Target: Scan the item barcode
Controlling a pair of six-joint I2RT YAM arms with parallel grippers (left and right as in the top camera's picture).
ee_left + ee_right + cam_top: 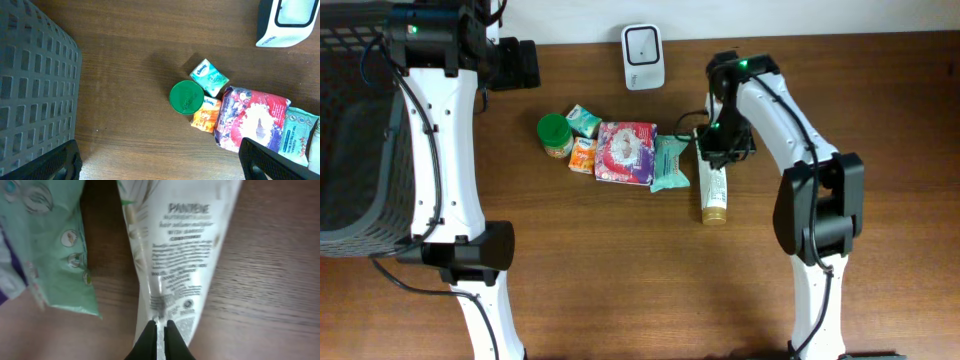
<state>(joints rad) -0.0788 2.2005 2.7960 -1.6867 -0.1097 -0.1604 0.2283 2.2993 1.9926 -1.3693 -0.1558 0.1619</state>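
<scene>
I'm basically driving a mock shop checkout on a lab bench: white barcode scanner at the back of the wooden table, grey shopping basket on the left, and drugstore bits like a Pantene tube and a tissue pack laid out.

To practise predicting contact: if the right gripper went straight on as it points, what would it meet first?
The white Pantene tube: the right gripper has its jaws shut and empty over the tube's middle.
</scene>
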